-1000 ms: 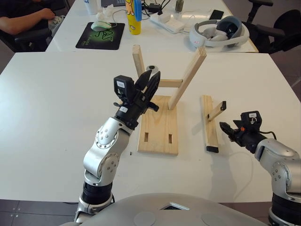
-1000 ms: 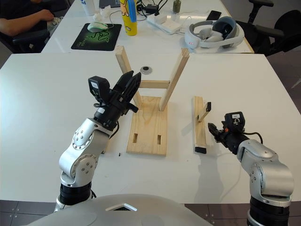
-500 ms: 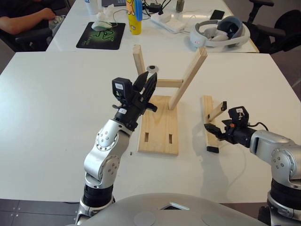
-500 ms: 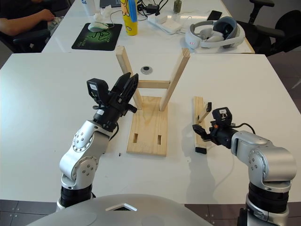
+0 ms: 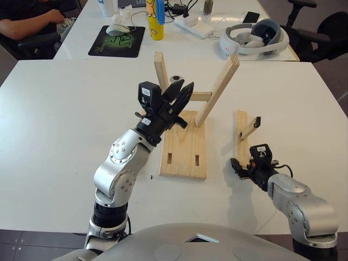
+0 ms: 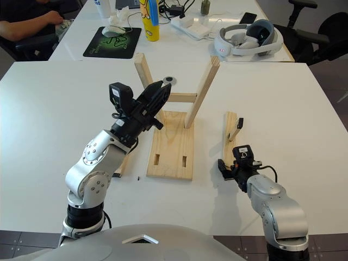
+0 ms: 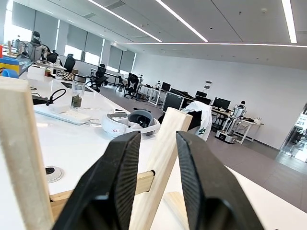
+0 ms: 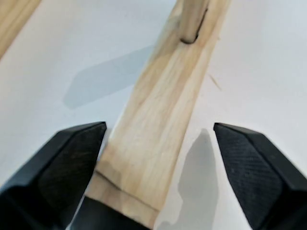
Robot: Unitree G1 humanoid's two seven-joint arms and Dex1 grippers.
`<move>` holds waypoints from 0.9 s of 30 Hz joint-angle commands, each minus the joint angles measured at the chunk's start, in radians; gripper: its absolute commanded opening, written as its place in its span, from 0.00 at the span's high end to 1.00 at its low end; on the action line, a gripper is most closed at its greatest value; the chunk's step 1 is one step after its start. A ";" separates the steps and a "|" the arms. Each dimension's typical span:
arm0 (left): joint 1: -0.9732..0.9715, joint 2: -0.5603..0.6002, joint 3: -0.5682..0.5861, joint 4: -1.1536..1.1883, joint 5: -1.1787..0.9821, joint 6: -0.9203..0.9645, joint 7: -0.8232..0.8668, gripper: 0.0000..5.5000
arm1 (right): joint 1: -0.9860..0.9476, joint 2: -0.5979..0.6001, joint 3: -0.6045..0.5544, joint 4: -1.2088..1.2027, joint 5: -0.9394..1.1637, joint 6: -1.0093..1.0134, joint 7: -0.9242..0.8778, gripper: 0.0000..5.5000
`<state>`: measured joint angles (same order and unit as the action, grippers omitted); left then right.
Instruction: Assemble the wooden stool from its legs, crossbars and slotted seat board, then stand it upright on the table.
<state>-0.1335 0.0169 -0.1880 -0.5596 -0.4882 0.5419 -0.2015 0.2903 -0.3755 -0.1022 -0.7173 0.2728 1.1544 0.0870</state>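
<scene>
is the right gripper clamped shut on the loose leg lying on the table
No, the right gripper is open, its fingers spread wide on either side of the loose leg.

Seat board (image 5: 184, 147) flat; leg pair (image 5: 217, 90) upright on it; loose leg (image 5: 242, 142) beside.

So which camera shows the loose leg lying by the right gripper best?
The right wrist view: it shows the loose leg close up, its near end between the fingers of the open right gripper, with a crossbar plugged into its hole. The two eye views show the whole leg lying on the table, but small.
</scene>
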 commanded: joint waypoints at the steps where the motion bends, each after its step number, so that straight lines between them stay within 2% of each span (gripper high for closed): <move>1: -0.018 0.004 -0.003 0.008 -0.004 0.016 -0.005 0.75 | -0.020 0.024 0.007 0.079 -0.054 -0.007 -0.041 0.25; 5: -0.020 -0.002 -0.007 0.013 -0.001 0.012 -0.003 0.75 | -0.038 0.014 0.036 0.113 -0.089 -0.026 -0.045 0.25; 11: -0.023 -0.005 -0.006 0.019 0.002 0.001 -0.005 0.75 | -0.087 0.057 0.001 0.176 -0.065 -0.028 -0.024 0.25; 16: -0.029 0.001 0.007 0.016 -0.001 0.006 -0.001 0.75 | -0.106 0.193 -0.123 0.211 0.034 0.078 -0.003 0.38; 23: -0.041 0.065 0.029 -0.010 -0.014 0.052 -0.026 0.75 | -0.026 0.148 -0.102 0.242 0.016 0.026 0.029 0.57; 25: -0.038 0.072 0.050 -0.017 -0.049 0.063 -0.044 0.71 | -0.015 0.145 -0.104 0.257 0.006 -0.024 0.030 0.62; 27: -0.040 0.077 0.072 -0.018 -0.089 0.074 -0.059 0.66 | -0.006 0.156 -0.122 0.255 0.006 -0.071 0.027 0.62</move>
<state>-0.1577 0.0862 -0.1440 -0.5623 -0.5313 0.5931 -0.2414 0.2069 -0.2435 -0.2261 -0.5402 0.2849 1.0703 0.1122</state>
